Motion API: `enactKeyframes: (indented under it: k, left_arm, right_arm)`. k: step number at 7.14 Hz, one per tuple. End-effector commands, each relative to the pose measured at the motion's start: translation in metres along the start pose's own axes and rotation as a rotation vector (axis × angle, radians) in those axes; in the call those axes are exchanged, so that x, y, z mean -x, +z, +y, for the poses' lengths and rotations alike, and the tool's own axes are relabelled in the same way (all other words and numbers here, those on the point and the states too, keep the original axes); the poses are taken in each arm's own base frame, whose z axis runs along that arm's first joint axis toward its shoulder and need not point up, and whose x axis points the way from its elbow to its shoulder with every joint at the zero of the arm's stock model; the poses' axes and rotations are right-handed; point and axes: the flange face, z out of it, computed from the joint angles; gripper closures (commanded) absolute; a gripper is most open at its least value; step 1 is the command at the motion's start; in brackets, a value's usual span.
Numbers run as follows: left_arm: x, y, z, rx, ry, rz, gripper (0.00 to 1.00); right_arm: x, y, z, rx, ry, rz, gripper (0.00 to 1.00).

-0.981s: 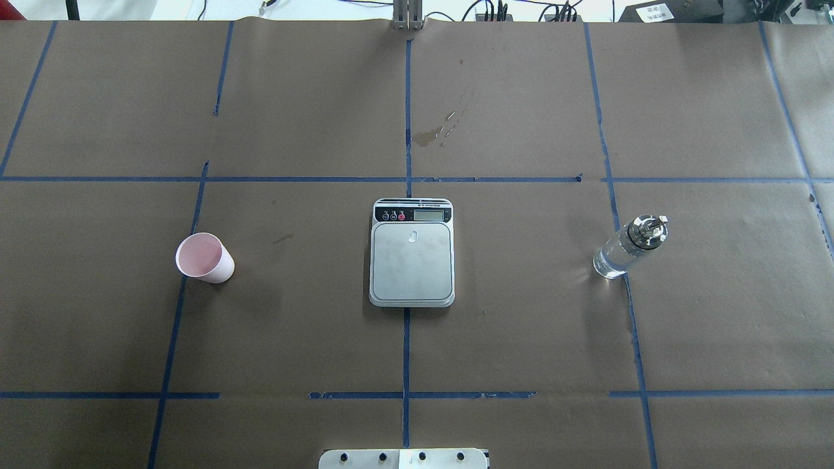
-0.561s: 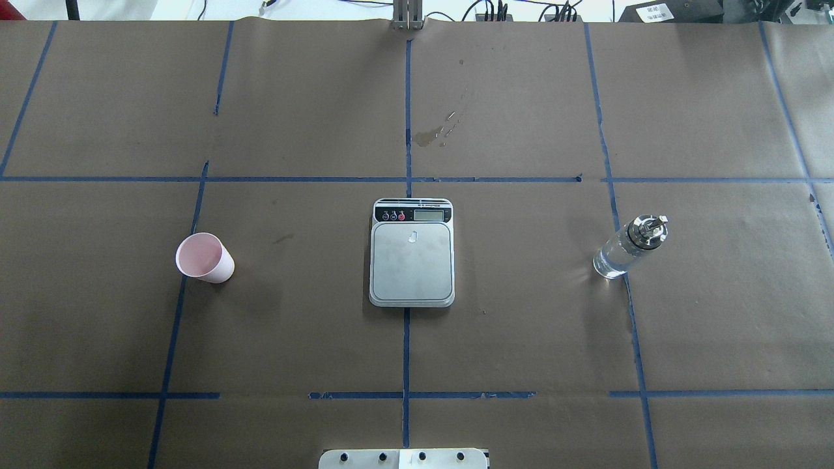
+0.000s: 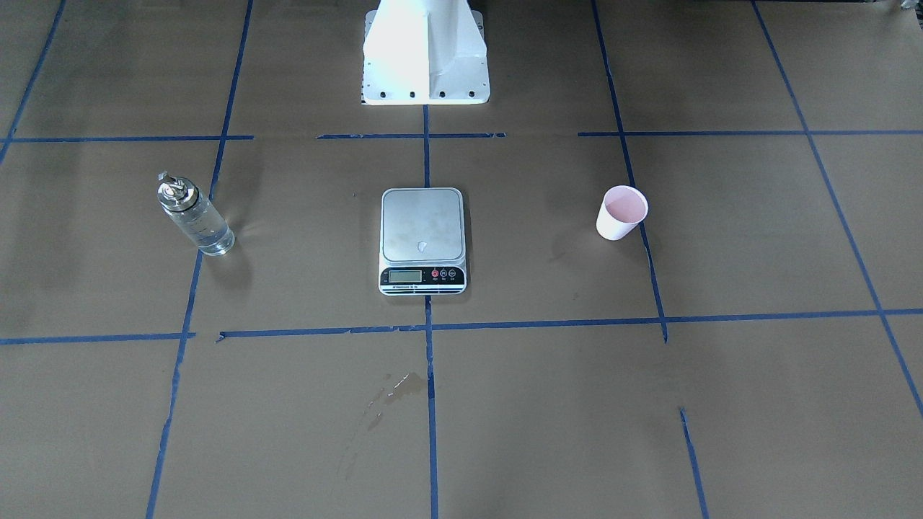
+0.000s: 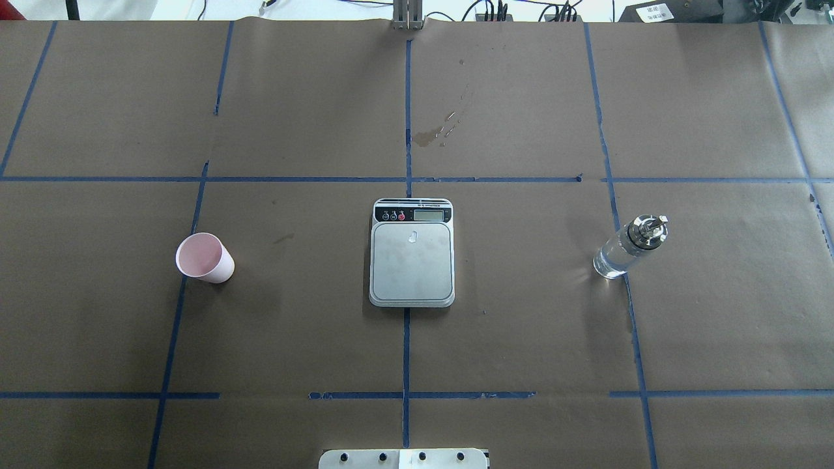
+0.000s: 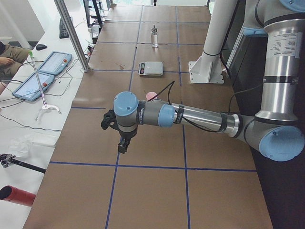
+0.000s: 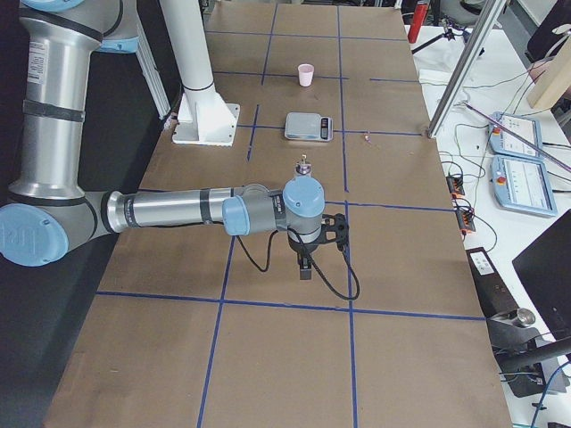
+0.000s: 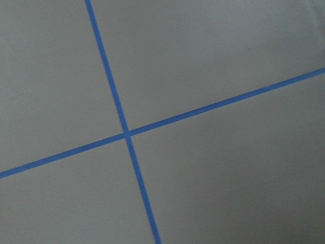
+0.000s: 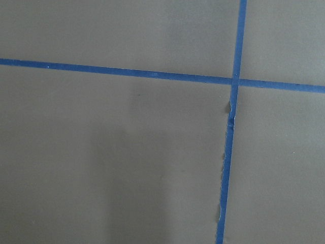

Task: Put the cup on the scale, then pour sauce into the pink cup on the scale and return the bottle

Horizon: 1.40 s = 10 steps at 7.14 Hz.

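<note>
The cup [image 4: 204, 257], white outside and pink inside, stands upright on the table's left half; it also shows in the front view [image 3: 621, 213]. The scale [image 4: 412, 260] lies at the centre with a bare platform. The bottle [image 4: 629, 247] stands upright on the right, holding clear sauce [image 3: 205, 232]. My left gripper [image 5: 123, 143] hangs over bare paper, far to the cup's near side in the left view. My right gripper [image 6: 305, 267] hangs over bare paper short of the bottle [image 6: 304, 165]. I cannot tell whether either is open or shut.
A wet stain [image 4: 430, 135] marks the paper beyond the scale. The robot's white base [image 3: 425, 50] stands in front of the scale. Blue tape lines grid the brown paper. Tablets [image 5: 47, 71] and a slanted metal post [image 5: 71, 33] stand off the table's far edge.
</note>
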Motion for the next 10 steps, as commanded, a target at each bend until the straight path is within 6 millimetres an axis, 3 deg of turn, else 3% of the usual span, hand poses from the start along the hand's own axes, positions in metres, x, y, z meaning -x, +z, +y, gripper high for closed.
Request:
enactKeyframes:
  k: [1,3,4,6,9,10]
  left_arm:
    - [-0.106,0.034,-0.024,-0.014,-0.054,0.069,0.01]
    - [-0.188,0.083,-0.02,0.036,-0.085,0.15,0.0]
    - [-0.213,0.101,-0.015,0.051,-0.114,0.175,0.0]
    - [-0.24,0.125,-0.014,0.044,-0.209,0.145,0.02]
    - [-0.298,0.173,-0.026,0.036,-0.282,0.085,0.04]
    - [-0.302,0.189,-0.024,0.058,-0.281,0.074,0.04]
  right_arm:
    - [0.009,0.005,-0.003,0.004,-0.019,-0.005,0.0]
    - [0.01,0.005,-0.003,-0.006,-0.034,-0.009,0.0]
    - [0.01,0.006,-0.002,-0.008,-0.035,-0.009,0.0]
    - [0.012,0.007,-0.001,0.0,-0.03,-0.048,0.0]
    - [0.013,0.006,-0.002,0.0,-0.03,-0.051,0.0]
    - [0.013,0.006,-0.002,0.0,-0.03,-0.051,0.0]
